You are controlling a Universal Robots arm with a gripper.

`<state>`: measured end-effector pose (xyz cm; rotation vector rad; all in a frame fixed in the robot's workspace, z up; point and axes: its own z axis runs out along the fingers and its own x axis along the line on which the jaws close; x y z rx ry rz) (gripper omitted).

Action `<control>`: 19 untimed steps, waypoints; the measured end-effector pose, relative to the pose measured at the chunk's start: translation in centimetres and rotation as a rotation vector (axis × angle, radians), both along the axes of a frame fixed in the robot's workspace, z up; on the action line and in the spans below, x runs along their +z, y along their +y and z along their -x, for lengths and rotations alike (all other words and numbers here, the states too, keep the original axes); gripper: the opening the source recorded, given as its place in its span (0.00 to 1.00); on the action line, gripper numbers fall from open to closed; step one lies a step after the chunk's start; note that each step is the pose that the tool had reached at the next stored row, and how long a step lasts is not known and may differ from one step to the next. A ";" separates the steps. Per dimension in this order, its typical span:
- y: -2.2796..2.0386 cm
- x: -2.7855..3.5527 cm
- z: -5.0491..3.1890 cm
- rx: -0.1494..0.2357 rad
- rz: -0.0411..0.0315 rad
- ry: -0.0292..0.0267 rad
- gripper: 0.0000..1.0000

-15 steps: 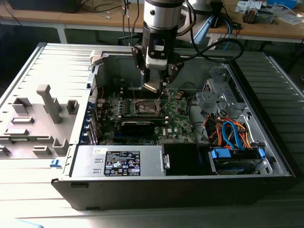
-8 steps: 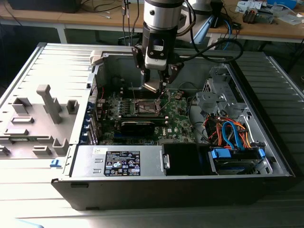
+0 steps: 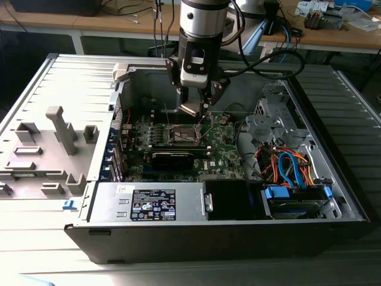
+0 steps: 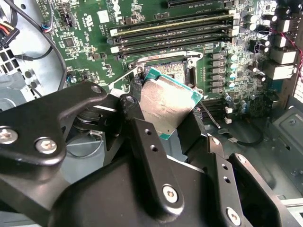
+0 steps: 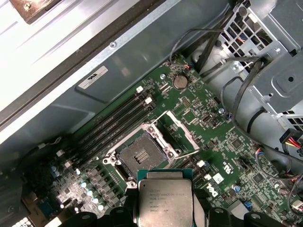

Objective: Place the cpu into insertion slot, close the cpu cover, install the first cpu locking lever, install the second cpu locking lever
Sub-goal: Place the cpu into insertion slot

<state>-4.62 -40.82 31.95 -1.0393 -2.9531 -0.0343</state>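
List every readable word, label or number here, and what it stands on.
cpu in the claw: engraved lines, too small to read.
Power supply label: print too small to read.
White sticker on case wall: unreadable.
Green board: white markings, not legible.

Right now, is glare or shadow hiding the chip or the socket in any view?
Second wrist view: light glances off the cpu and washes its metal face pale. First wrist view: the cpu and the insertion slot are evenly lit, while the ribbed table top glares white. Exterior view: the insertion slot lies in the dim case interior, beside a brightly lit grey ribbed panel.
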 end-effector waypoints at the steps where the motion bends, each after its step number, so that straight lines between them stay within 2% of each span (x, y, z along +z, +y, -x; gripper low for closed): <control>1: 0.00 -0.01 0.00 -0.003 0.0000 0.0000 0.55; 19: 0.00 -0.08 0.00 -0.053 -0.0001 0.0000 0.55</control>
